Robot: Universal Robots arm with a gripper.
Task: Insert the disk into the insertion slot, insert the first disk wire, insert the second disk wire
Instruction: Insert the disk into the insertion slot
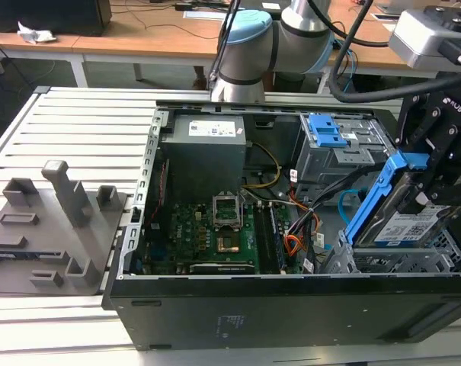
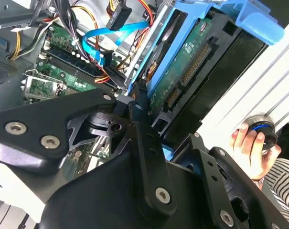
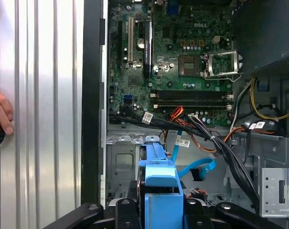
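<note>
At the exterior view's right, the pincer [image 1: 420,194] is clamped on the disk [image 1: 409,227]. The disk hangs tilted in its blue carrier [image 1: 371,202], its lower end just above the insertion slot [image 1: 390,263] and not yet seated. The open computer case [image 1: 291,305] lies on the ribbed table [image 1: 78,122].

In the second wrist view, a black finger [image 2: 137,112] bears on the carrier's edge, and the disk's green circuit side faces the camera. A person's hand [image 2: 247,143] rests on a round knob [image 2: 261,130] outside the case.

In the first wrist view, the carrier's end projects straight ahead of the pincer, over the silver bay. A blue cable [image 3: 201,167] and a black cable bundle [image 3: 225,151] run just beside it.

Judgement for the step in hand:
- Level the disk so that the carrier's edges run parallel with the slot's walls.
- Enter squarely, without forcing.
- See that the loose cables are clear of the bay mouth — a trapped lead would likely block seating.
</note>
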